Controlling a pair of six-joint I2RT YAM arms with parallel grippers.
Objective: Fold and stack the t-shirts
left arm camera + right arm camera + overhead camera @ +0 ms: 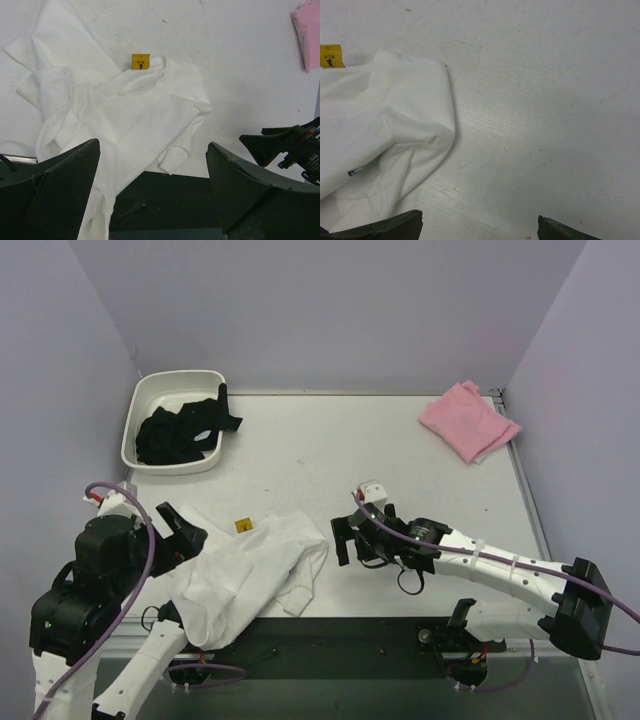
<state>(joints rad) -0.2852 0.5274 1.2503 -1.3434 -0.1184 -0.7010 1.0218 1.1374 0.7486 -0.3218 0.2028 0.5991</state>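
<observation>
Crumpled white cotton t-shirt lies lower left on the counter; folded pink t-shirt upper right. The left fingers and right fingers both gape, released.

White tee crumpled at near-L edge, yellow tag showing; pink tee folded, far-R corner.

Pale lilac walls enclose a scuffed white table on three sides under soft, even light, its near edge dark.
</observation>
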